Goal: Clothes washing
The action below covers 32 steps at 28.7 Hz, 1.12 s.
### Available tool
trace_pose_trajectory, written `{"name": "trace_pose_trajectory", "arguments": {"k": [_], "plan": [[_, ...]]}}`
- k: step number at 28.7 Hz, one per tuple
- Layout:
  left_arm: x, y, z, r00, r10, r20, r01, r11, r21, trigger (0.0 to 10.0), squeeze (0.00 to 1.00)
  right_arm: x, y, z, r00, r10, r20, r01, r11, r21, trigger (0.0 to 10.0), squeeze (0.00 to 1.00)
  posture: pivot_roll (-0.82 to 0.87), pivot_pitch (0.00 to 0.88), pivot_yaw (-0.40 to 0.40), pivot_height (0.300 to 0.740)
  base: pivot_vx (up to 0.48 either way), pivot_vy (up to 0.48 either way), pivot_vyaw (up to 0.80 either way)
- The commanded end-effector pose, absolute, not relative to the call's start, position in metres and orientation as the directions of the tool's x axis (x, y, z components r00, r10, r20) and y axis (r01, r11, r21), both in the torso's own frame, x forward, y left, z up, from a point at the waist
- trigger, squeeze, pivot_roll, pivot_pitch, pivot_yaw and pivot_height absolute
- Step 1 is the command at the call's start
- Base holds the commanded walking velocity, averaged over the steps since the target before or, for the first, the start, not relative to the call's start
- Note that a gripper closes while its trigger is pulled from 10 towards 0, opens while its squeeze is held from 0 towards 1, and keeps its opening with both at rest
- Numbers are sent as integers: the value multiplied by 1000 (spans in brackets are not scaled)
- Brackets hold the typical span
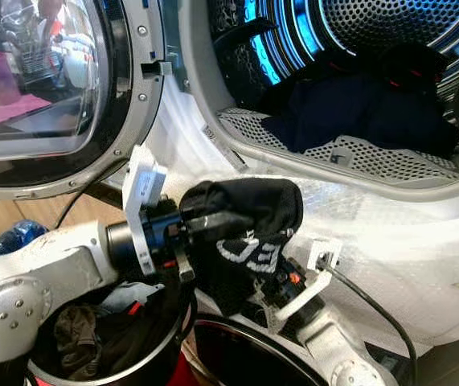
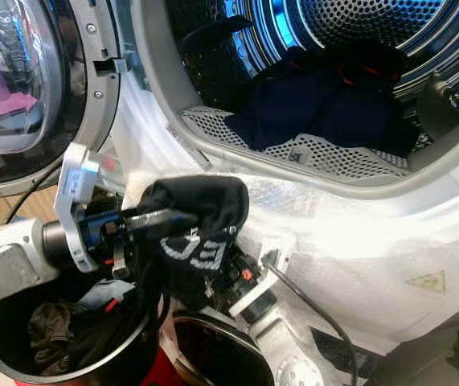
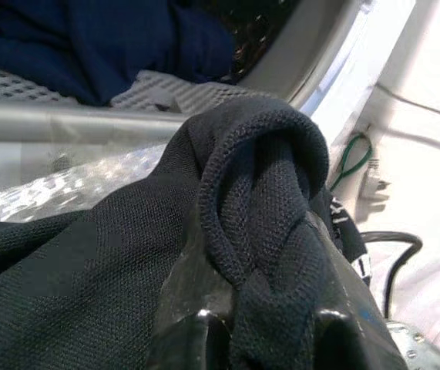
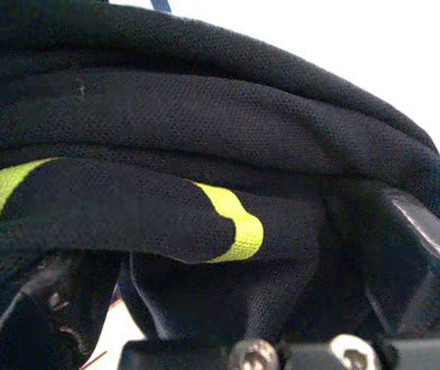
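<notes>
A home laundry spot: a front-loading washing machine (image 1: 422,233) with its round glass door (image 1: 44,88) swung open, dark clothes (image 1: 358,104) in the drum, and a black laundry basket (image 2: 68,338) below.

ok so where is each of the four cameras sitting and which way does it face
Left eye, head: down at the left gripper holding a black garment below the open drum.
Right eye: same scene, both arms, black bin.
Left wrist: along its fingers, garment, toward the drum.
Right wrist: right gripper against the garment's yellow-striped folds.
All share the garment.
</notes>
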<state>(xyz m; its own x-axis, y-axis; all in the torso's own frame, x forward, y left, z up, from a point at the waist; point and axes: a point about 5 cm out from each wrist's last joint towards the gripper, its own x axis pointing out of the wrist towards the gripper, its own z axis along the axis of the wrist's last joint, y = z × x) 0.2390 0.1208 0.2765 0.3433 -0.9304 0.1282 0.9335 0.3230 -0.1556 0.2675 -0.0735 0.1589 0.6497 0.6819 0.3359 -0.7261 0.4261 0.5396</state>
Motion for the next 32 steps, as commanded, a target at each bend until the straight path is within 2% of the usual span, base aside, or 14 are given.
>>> {"name": "trace_pose_trajectory", "arguments": {"k": [1, 6, 10, 14, 16, 17, 25, 30, 32], "plan": [[233, 116, 282, 264, -955, 138, 959, 244, -145, 0, 0, 277, -85, 162, 715, 608, 346, -687, 515, 514, 10000, 0, 89, 2, 34, 740, 0, 0, 0], [236, 108, 280, 219, -965, 144, 965, 192, -180, 0, 0, 283, -79, 163, 710, 619, 335, -698, 559, 447, 10000, 0, 87, 0, 46, 740, 0, 0, 0], [239, 97, 272, 207, -968, 139, 962, 175, -210, 0, 0, 281, -75, 165, 692, 629, 354, -718, 550, 426, 10000, 0, 82, 0, 49, 740, 0, 0, 0], [252, 76, 261, 270, -952, 147, 936, 224, -271, 0, 0, 277, -75, 165, 685, 622, 378, -726, 546, 418, 10000, 0, 76, 0, 50, 740, 0, 0, 0], [253, 75, 260, 276, -949, 149, 933, 228, -277, 0, 0, 277, -75, 165, 685, 622, 379, -726, 546, 417, 10000, 0, 76, 0, 50, 740, 0, 0, 0], [258, 66, 257, 310, -937, 160, 917, 251, -309, 0, 0, 275, -75, 166, 677, 621, 395, -734, 533, 419, 10000, 0, 65, 0, 54, 740, 0, 0, 0], [264, 38, 250, 406, -895, 185, 857, 303, -418, 0, 0, 257, -77, 171, 570, 647, 507, -813, 353, 463, 10000, 0, 58, 0, 56, 740, 0, 0, 0], [266, 30, 249, 467, -862, 196, 808, 327, -491, 0, 0, 262, -75, 165, 608, 631, 481, -784, 384, 488, 10000, 0, 57, 4, 58, 740, 0, 0, 0], [265, 26, 252, 485, -850, 205, 798, 334, -502, 0, 0, 269, -77, 164, 666, 576, 473, -739, 421, 527, 10000, 0, 56, 5, 60, 740, 0, 0, 0]]}}
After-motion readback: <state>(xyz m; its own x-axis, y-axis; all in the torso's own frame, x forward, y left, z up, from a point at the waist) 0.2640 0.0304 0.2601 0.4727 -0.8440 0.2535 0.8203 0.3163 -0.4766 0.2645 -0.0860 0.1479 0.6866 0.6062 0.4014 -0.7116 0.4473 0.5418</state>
